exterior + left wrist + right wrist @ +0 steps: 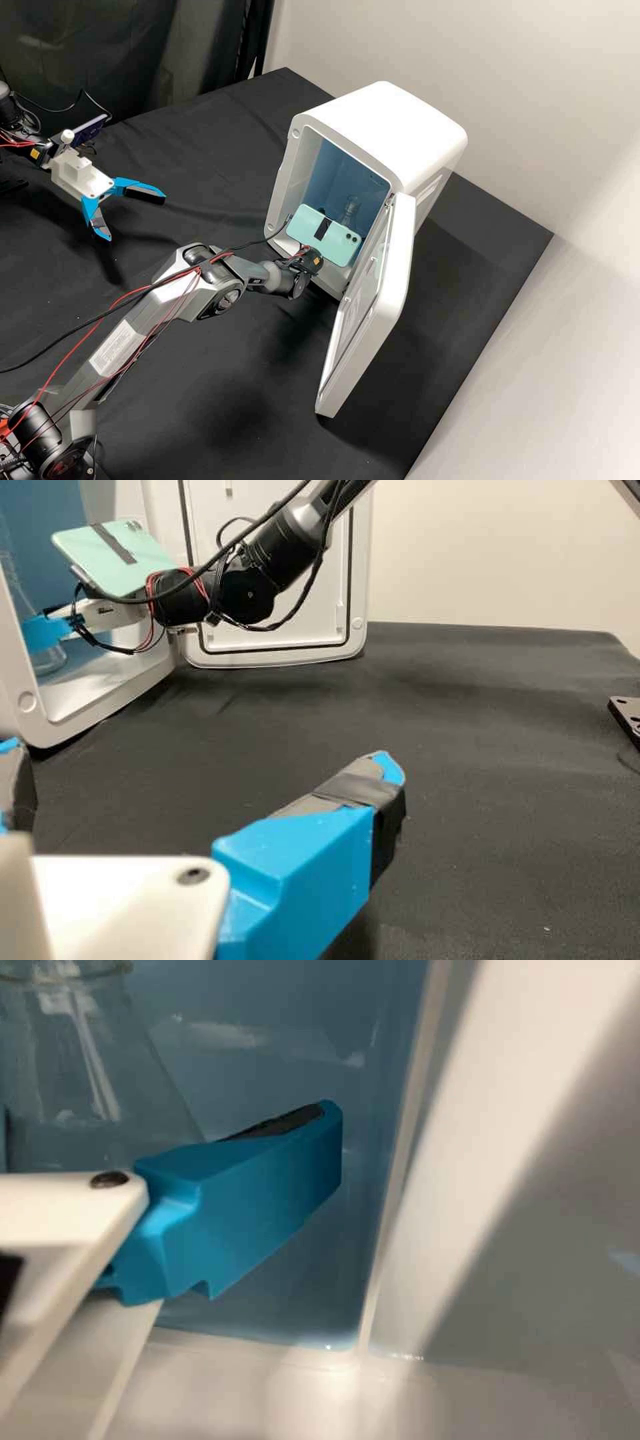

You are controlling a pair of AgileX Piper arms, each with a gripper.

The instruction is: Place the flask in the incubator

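Flask [351,207] inside open incubator [400,127]

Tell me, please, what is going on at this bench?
The right arm extends through the open door of the white incubator, where a clear glass flask stands upright in the blue chamber. Whether the arm grips the flask cannot be told from these views. The left gripper hangs open above the black bench, off to the side of the incubator, holding nothing.
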